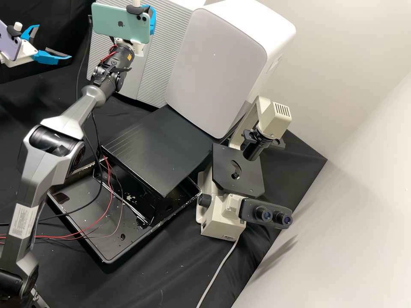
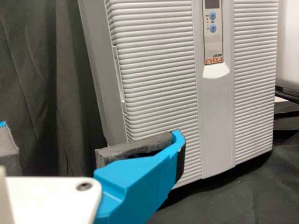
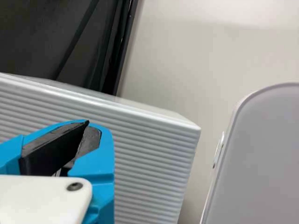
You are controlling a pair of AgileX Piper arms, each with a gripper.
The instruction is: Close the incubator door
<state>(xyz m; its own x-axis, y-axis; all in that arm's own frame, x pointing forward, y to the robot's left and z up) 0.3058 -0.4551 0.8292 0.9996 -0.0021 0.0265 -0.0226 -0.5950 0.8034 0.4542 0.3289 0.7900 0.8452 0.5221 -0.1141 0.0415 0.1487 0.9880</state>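
Right arm (image 1: pixel 55 167) bent, gripper (image 1: pixel 152 21) before incubator (image 1: pixel 159 60), fingers (image 3: pixel 103 158) together | left gripper (image 1: pixel 54 41) well aside, fingers (image 2: pixel 140 182) apart

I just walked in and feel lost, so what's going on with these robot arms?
The right gripper is shut near the ribbed incubator, while the left gripper hangs open, a little way off. Neither appears to hold anything. The incubator door looks closed or nearly so, but I can't tell whether it's latched.

The left gripper (image 1: pixel 53 42) is wide open, its blue fingers (image 2: pixel 133 182) far apart. The right arm (image 1: pixel 36 171) bends upward, and the right gripper (image 1: pixel 152 21) is closed.
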